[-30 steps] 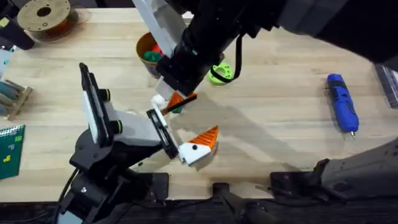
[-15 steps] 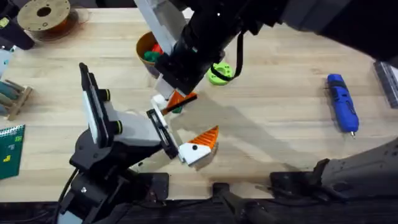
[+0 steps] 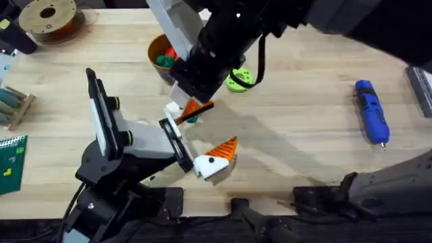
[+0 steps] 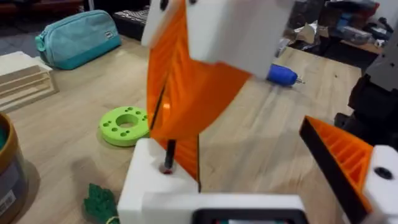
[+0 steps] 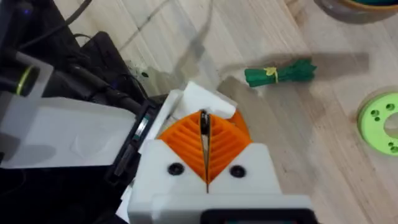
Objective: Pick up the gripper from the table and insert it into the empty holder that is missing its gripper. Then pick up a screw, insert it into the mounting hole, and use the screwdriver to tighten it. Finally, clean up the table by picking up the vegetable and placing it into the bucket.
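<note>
Nothing has moved; right end effector grips a screw.

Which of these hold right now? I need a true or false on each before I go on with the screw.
1. The right gripper is shut on a thin dark screw. True.
2. The blue screwdriver stands in the bucket. False: it lies on the table, far from the bucket, with nothing touching it.
3. The green vegetable bundle lies on the table, outside the bucket. True.
4. The green ring sits inside the bucket. False: it lies flat on the table.
</note>
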